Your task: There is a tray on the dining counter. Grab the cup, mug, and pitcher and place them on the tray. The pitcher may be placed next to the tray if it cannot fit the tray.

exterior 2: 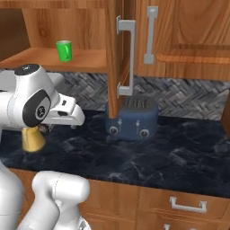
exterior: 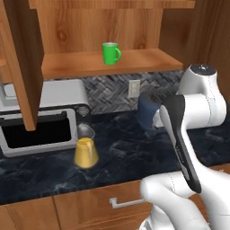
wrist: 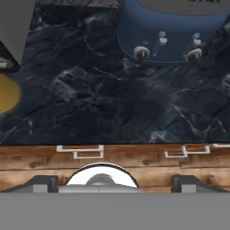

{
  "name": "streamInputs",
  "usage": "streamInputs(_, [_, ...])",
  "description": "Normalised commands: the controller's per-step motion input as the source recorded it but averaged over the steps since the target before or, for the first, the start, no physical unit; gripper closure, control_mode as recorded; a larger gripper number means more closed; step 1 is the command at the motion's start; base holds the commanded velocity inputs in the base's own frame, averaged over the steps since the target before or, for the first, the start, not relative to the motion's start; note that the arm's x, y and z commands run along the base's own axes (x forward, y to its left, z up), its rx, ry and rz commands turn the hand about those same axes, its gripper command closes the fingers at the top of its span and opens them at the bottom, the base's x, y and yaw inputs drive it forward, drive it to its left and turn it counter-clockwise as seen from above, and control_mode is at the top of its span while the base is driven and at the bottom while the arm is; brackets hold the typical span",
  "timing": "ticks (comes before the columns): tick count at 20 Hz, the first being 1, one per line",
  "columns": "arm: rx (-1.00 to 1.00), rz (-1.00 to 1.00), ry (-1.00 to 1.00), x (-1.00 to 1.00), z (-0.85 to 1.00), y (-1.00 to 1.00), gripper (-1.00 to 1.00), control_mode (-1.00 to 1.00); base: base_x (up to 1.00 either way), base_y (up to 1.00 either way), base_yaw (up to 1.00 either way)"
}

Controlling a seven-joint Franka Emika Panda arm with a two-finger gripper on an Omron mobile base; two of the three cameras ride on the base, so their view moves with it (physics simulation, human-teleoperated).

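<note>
Claw (wrist: 110,183) seemingly well right of pitcher (exterior: 86,152)

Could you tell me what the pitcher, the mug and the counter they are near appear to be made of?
The pitcher looks like clear glass: a see-through flared rim above an orange-yellow lower body, tinted or filled, I cannot tell which. The mug looks like glossy glazed ceramic or plastic, uniformly bright green. The counter looks like polished black stone with pale veining.
</note>
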Motion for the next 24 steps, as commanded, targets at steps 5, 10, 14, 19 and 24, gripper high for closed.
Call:
streamInputs(5, [0.00,0.00,0.00,0.00,0.00,0.00,-1.00,1.00,0.44,-0.09,0.00])
streamInputs(10, [0.00,0.02,0.00,0.00,0.00,0.00,-1.00,-1.00,0.08,-0.03,0.00])
streamInputs(14, [0.00,0.15,-0.07,0.04,0.09,0.00,-1.00,-1.00,0.00,0.00,0.00])
streamInputs(19, [0.01,0.11,-0.18,0.00,0.50,0.00,-1.00,-1.00,0.00,0.00,0.00])
streamInputs(24, [0.01,0.01,-0.24,0.00,0.56,0.03,-1.00,-1.00,0.00,0.00,0.00])
